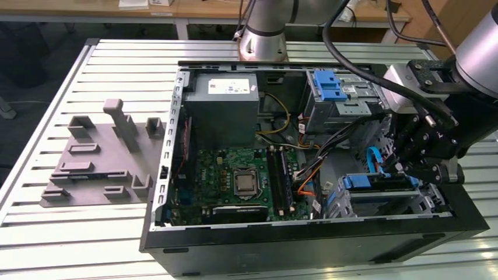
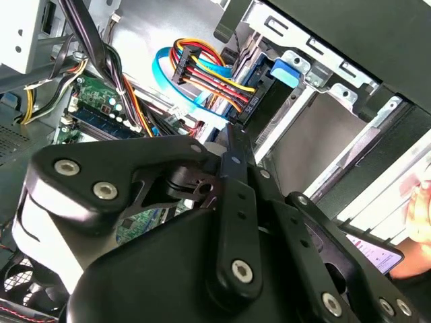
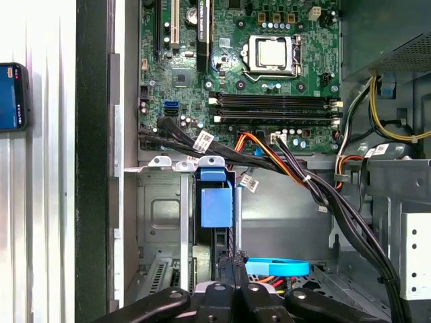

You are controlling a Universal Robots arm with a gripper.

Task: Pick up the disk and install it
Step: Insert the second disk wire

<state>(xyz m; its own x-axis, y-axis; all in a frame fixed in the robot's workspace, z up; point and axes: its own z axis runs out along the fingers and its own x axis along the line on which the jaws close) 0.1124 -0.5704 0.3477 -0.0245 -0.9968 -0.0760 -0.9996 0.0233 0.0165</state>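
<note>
The disk [image 1: 378, 182] sits in the lower drive bay of the open computer case [image 1: 311, 233], at the exterior view's right. Its blue carrier frame faces up. In the first wrist view the disk [image 3: 217, 202] stands edge-on between the bay's metal walls. In the second wrist view its blue tab [image 2: 287, 71] shows beside a black plug with coloured wires [image 2: 222, 81]. My gripper [image 1: 398, 168] hangs just above the disk, its fingers pressed together with nothing seen between them. The gripper [image 3: 232, 272] tips are close over the carrier's end, and its black linkage [image 2: 232, 145] is in the foreground of the second wrist view.
A loose blue cable [image 1: 374, 158] and bundled wires [image 3: 316, 195] run next to the bay. The motherboard [image 1: 241, 175], a grey power supply box [image 1: 225, 108] and an upper cage with a blue latch [image 1: 333, 87] are in the case. A grey fixture plate [image 1: 97, 166] lies on the slatted table. A phone [image 3: 12, 94] and a hand [image 2: 421, 208] are near the case.
</note>
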